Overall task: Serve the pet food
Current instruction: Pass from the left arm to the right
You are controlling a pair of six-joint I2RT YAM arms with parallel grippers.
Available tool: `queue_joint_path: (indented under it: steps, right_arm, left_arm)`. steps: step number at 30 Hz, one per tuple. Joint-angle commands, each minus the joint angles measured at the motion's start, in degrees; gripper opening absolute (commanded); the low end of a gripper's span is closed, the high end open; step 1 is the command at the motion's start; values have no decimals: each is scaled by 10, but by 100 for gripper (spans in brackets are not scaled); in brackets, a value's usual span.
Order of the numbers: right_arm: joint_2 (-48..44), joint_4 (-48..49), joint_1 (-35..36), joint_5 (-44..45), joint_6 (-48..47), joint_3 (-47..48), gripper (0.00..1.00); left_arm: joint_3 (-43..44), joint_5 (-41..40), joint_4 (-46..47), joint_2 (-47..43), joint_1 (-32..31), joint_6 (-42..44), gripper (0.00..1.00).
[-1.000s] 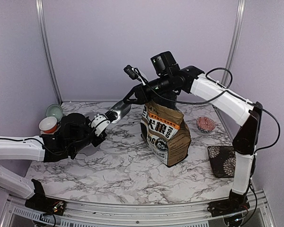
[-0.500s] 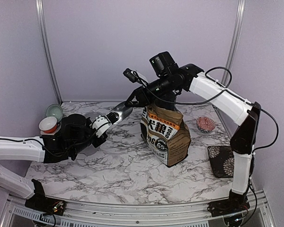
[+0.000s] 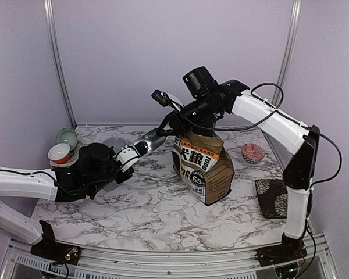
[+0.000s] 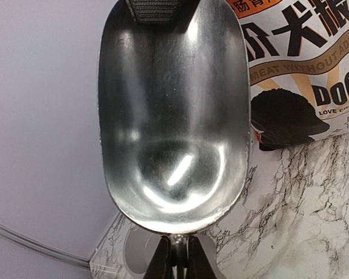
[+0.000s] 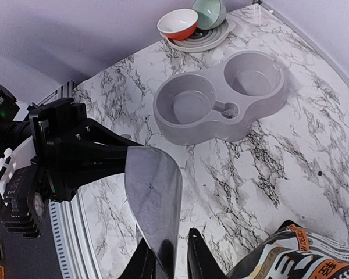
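Reference landmark: dog-food bag [image 3: 203, 168], upright on the marble table [image 3: 163, 215]; it stands where it stood a second ago.

1. Far left of the bag: a red-and-white bowl [image 3: 60, 153] and a green bowl [image 3: 67, 137] stacked on a plate; unchanged.
2. Left of the bag: left gripper [image 4: 177, 261]; fingers closed tight on the handle of the metal scoop [image 3: 151, 138]. Since the earlier frame this arm has barely moved.
3. Behind the left wrist, still left of the bag: grey double feeder [image 5: 221, 96]; both wells bare. In the top view a part of it now shows that the arm covered before.
4. Scoop: mouth pointed at the bag's upper left corner, near it but apart; bowl is bare shiny metal in the left wrist view.
5. Just above and left of the bag's top: right gripper [image 5: 166, 258]; fingers pinched on the scoop's front lip, one ribbed pad flat on the inner face; it has shifted slightly down and toward the bag.
6. Pet food: no kibble shows in any view; the bag's mouth lies behind the right arm.
7. Right of the bag: a red-patterned small bowl [image 3: 252, 153], well apart; nearer the front, a dark flowered mat [image 3: 271, 196]; both unchanged.
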Motion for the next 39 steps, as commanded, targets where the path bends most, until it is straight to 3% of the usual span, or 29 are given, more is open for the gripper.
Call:
queue_joint_path:
  steps: [1,8,13,20,29,32,39]
  right_arm:
    - [-3,-26,8,6,-7,-10,18]
    - [-5,-31,9,-1,-13,-16,0]
    - [-6,-30,9,-5,-15,-15,0]
    - [-5,-18,9,-15,-12,6,0]
    - [-28,30,9,-6,-7,4,0]
    - [-36,45,7,-9,-9,2,0]
    - [-76,105,7,-12,-32,-29,0]
  left_arm:
    - [20,-11,28,8,-8,17,0]
    - [22,-22,33,13,-9,25,0]
    - [20,-26,33,11,-11,23,1]
    - [16,-32,32,-2,-17,21,28]
    - [-6,-22,30,-41,-22,6,75]
    - [-6,-6,15,-65,-22,-20,82]
    - [2,61,-52,-144,-22,-110,86]
